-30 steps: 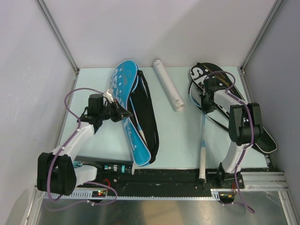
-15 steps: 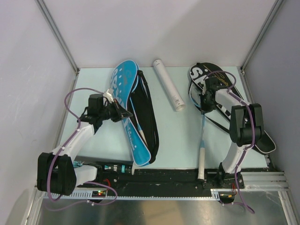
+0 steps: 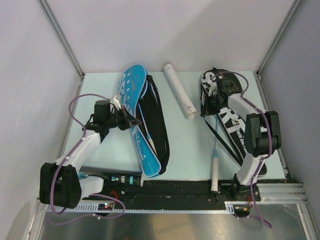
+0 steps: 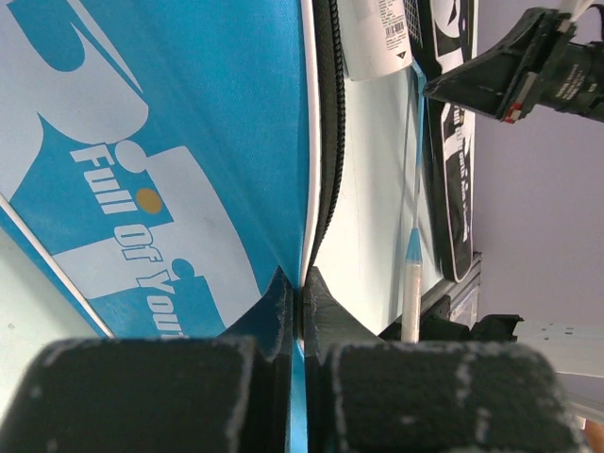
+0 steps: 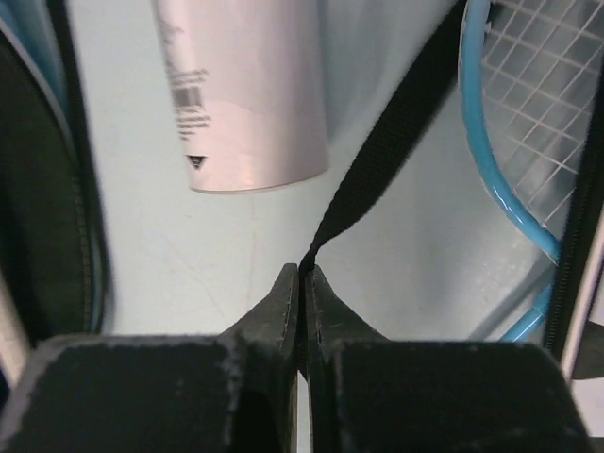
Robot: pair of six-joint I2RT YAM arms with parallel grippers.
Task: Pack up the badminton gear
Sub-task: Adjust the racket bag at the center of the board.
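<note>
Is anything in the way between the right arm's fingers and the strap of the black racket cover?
Nothing visible is. The right fingers are shut on the black strap itself, which runs up toward the black cover. The white tube lies off to one side, apart from the strap.

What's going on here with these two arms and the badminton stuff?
Two robot arms are packing badminton gear. The left tool is shut on the edge of the blue cover. The right tool pinches the strap of the black cover; a racket lies partly under it. A white tube lies between the covers.
</note>
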